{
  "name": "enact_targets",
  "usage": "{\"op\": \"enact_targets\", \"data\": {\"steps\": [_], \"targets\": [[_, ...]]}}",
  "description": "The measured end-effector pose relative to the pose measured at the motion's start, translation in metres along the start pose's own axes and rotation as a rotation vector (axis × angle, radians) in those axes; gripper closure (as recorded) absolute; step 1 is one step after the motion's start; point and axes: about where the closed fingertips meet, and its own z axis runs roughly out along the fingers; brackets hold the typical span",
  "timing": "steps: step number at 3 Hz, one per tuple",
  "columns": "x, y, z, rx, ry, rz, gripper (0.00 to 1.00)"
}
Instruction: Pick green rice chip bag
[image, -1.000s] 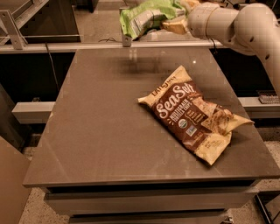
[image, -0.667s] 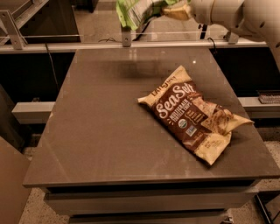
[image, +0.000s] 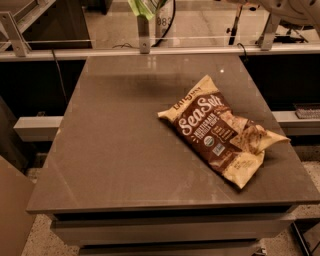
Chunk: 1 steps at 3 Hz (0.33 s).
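Camera view of a grey-brown counter (image: 115, 150) seen from its near edge. At far left, beyond the far-left corner, an angled metal bracket (image: 12, 32) stands on a pale rail (image: 60, 52) that runs along the whole far edge. Left of the middle of the far edge, a short upright post (image: 144, 35) rises from this rail. Directly above the post, only the lower sliver of the green rice chip bag (image: 141, 7) shows. It is light green with paler patches, cut off by the top of the frame, and raised well clear of the counter surface. A faint dark patch (image: 145, 80) lies on the counter just inside the far edge, below the bag. The gripper is out of view above the top of the frame, so its jaw state and what it holds cannot be told. On the right half of the counter lies the brown-and-cream "Sea Salt" chip bag (image: 220, 132). It lies flat and crumpled, set diagonally, with its top toward the middle of the counter and its creased bottom toward the near-right corner, close to the right edge. It is well apart from the green bag. At upper right, beyond the far-right corner, a pale rounded section of the robot arm (image: 295, 9) enters at the top of the frame.
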Motion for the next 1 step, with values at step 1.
{"op": "enact_targets", "data": {"steps": [1], "targets": [[-0.0003, -0.0012, -0.0004, 0.002, -0.001, -0.006, 1.00]]}}
